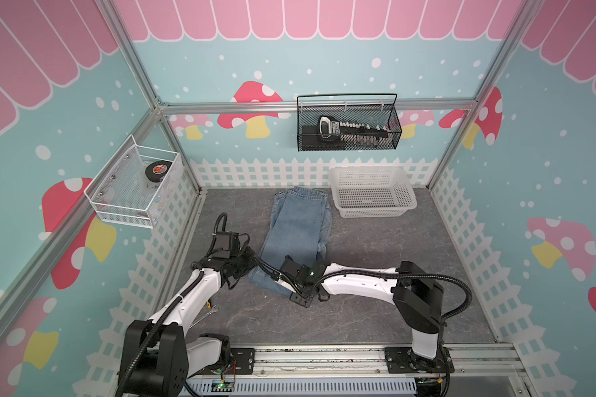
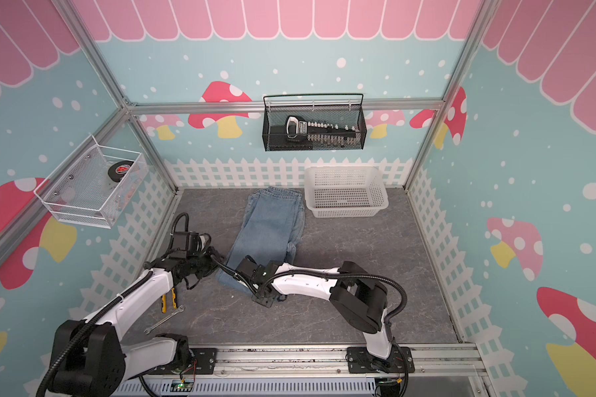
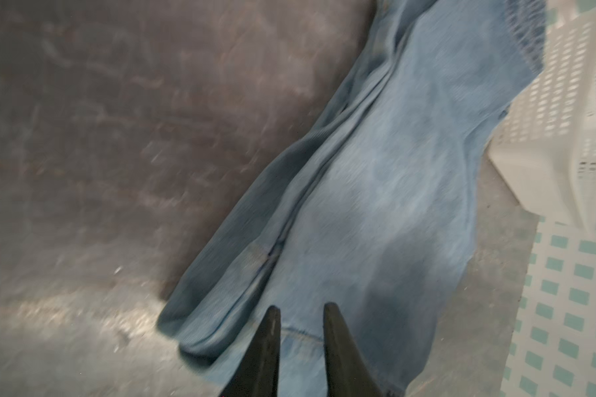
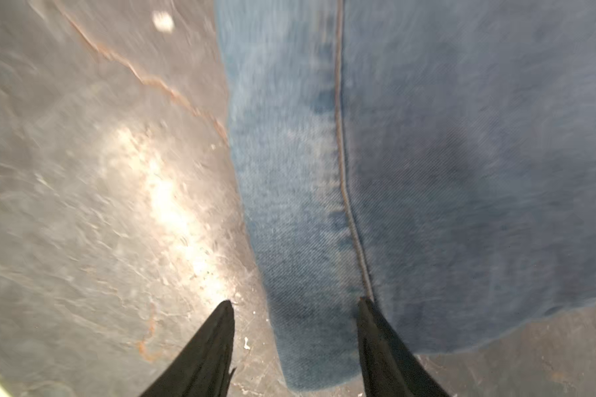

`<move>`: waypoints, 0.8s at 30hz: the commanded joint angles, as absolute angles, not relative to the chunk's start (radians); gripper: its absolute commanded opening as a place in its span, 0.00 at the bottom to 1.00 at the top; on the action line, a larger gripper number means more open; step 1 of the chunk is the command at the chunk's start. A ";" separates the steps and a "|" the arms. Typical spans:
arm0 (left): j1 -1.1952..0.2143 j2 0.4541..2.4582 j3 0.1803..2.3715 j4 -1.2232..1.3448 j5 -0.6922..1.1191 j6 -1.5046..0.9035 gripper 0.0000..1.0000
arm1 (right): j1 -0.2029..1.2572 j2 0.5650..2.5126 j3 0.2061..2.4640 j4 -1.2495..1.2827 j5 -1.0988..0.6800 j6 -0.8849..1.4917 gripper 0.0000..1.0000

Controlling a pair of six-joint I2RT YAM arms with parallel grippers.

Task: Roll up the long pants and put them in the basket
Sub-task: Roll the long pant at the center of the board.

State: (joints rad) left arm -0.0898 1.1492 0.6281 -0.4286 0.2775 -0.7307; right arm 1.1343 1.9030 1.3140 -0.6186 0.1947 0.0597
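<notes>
The long pants [image 1: 298,223] [image 2: 272,220] are light blue denim, folded lengthwise on the grey table, running from the back wall toward me. Both grippers are at the near hem. My left gripper [image 3: 300,309] [image 1: 248,263] hovers at the hem's left side, its fingers a narrow gap apart over the denim [image 3: 375,189], gripping nothing. My right gripper [image 4: 295,302] [image 1: 284,287] is open wide at the hem's right part; a folded corner of the pants [image 4: 461,137] lies on the table between its fingers. Both wrist views are motion-blurred.
A white plastic basket [image 1: 372,196] stands at the back right, right of the pants' far end. A wrench [image 2: 164,319] and yellow-handled pliers [image 2: 169,299] lie beside the left arm. A black mesh basket [image 1: 348,123] and a white wire basket [image 1: 131,185] hang on the walls.
</notes>
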 commanded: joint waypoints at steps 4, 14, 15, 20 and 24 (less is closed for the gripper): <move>-0.064 0.954 0.536 -0.435 0.347 -0.753 0.38 | 1.131 1.906 1.238 -0.472 0.312 0.010 0.58; -0.053 0.867 0.445 -0.415 0.474 -0.827 0.40 | 1.174 1.908 1.200 -0.402 0.360 -0.024 0.58; -0.052 0.864 0.437 -0.410 0.483 -0.831 0.40 | 1.183 1.891 1.198 -0.399 0.378 -0.030 0.58; -0.042 0.855 0.428 -0.404 0.523 -0.846 0.40 | 1.231 1.833 1.200 -0.389 0.428 -0.041 0.68; -0.036 0.856 0.428 -0.405 0.534 -0.847 0.40 | 1.252 1.825 1.216 -0.395 0.450 -0.050 0.72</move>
